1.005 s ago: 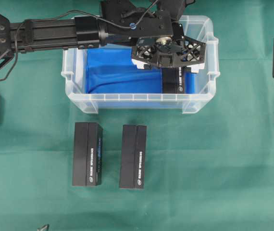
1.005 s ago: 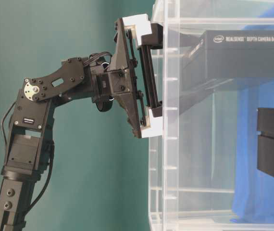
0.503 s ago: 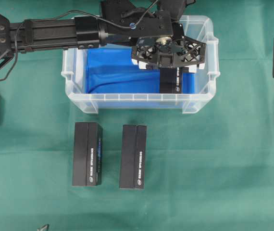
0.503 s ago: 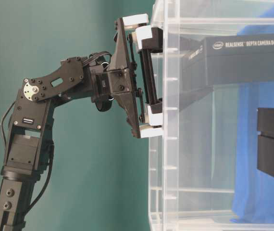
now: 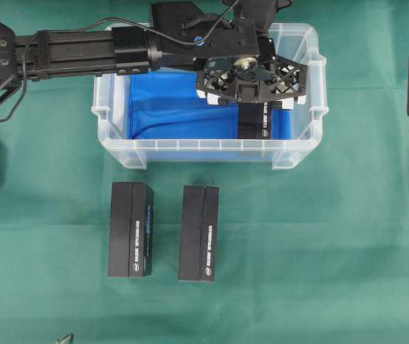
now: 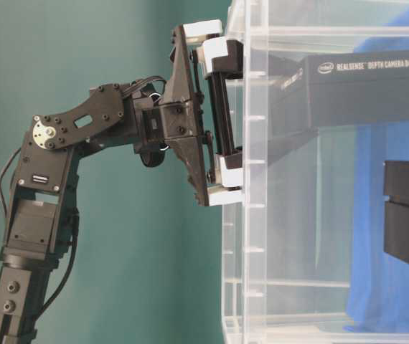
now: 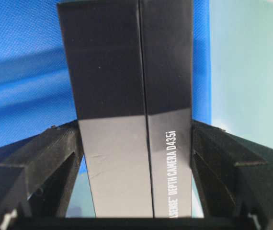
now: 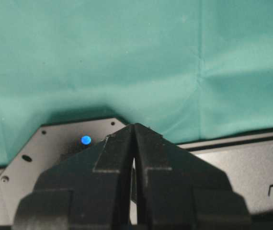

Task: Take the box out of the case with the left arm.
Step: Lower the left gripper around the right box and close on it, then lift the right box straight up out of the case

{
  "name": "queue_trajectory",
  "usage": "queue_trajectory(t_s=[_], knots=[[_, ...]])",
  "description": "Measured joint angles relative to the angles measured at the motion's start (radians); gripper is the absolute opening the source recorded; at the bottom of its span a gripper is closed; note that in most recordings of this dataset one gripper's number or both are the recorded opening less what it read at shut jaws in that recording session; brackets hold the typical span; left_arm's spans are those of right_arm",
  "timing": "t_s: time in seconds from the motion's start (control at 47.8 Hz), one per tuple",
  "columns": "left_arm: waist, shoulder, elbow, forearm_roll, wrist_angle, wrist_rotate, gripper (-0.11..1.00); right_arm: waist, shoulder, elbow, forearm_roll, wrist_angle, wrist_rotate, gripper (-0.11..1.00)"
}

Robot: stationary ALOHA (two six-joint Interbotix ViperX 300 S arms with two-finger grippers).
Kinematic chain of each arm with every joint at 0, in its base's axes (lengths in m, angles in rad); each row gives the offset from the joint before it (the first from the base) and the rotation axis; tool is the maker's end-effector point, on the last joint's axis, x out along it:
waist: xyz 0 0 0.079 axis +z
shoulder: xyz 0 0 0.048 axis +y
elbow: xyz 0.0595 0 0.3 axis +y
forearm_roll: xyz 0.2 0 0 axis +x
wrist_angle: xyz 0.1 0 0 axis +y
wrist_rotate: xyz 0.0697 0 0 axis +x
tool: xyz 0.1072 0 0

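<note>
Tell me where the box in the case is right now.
Overhead, the box sits in the right end of the case, clamped between the left gripper's fingers.

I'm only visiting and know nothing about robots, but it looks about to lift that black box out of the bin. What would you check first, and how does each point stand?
1. Left gripper shut on the box: ok, both fingers press its sides in the wrist view.
2. Box square between the fingers: ok, it looks straight there.
3. Box free of the bin's walls: cannot tell; it sits near the right end.
4. Blue sheet not snagged: cannot tell, it is rumpled.
5. Landing room on the green cloth: ok, open space beside two boxes already out.
6. Right gripper out of the way: ok, shut, over its own base.
</note>
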Motion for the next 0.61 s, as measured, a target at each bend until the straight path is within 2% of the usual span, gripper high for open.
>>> queue_trajectory(t_s=[0.23, 0.607], knots=[[0.0, -0.008, -0.058, 0.0, 0.095, -0.005, 0.64, 0.0, 0.0, 0.0, 0.0, 0.0, 0.0, 0.0], [-0.003, -0.029, -0.245, 0.0, 0.259, 0.005, 0.64, 0.0, 0.0, 0.0, 0.0, -0.002, 0.0, 0.0]])
